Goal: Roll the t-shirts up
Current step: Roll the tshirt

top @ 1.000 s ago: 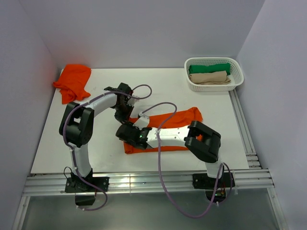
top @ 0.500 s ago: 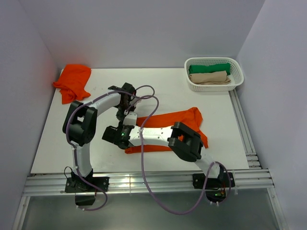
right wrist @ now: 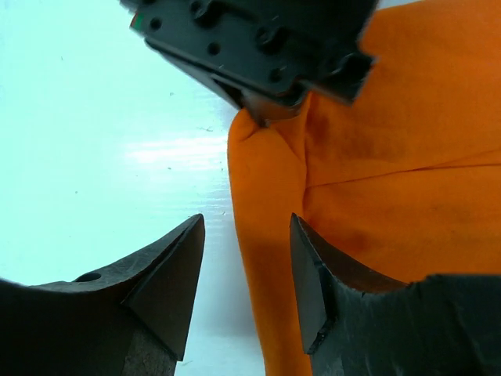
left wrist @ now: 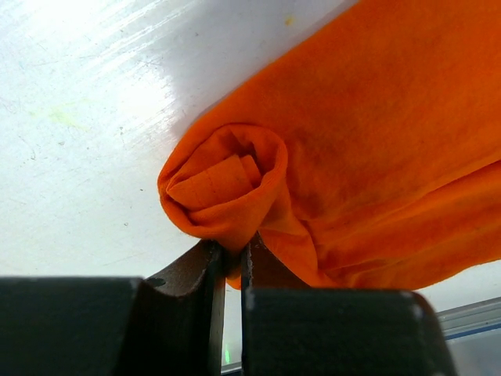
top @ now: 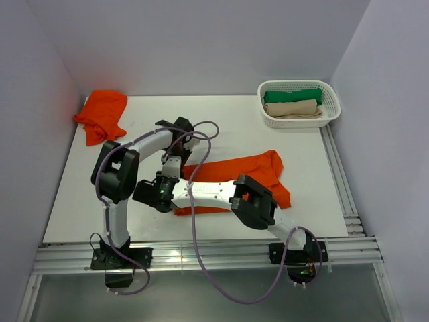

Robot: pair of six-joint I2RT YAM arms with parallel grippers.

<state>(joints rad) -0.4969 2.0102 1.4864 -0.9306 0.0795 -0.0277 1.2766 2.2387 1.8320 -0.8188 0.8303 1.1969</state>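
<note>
An orange t-shirt (top: 251, 169), folded into a long strip, lies across the middle of the table. Its left end is curled into a small roll (left wrist: 225, 182). My left gripper (left wrist: 232, 252) is shut on a fold of cloth just under that roll, at the strip's left end (top: 175, 169). My right gripper (right wrist: 246, 235) stands open low over the table, and the shirt's left edge (right wrist: 270, 235) runs between its fingers. It points at the left gripper (right wrist: 262, 55) from close by (top: 163, 182). A second orange t-shirt (top: 102, 115) lies crumpled at the back left.
A white mesh basket (top: 328, 114) at the back right holds a green roll (top: 291, 95) and a beige roll (top: 293, 109). The right arm (top: 214, 193) lies across the near part of the shirt. Walls close the table on three sides.
The right arm has shifted a little further left, keeping its gripper at the strip's left end beside the left gripper. The left gripper has kept its pinch.
</note>
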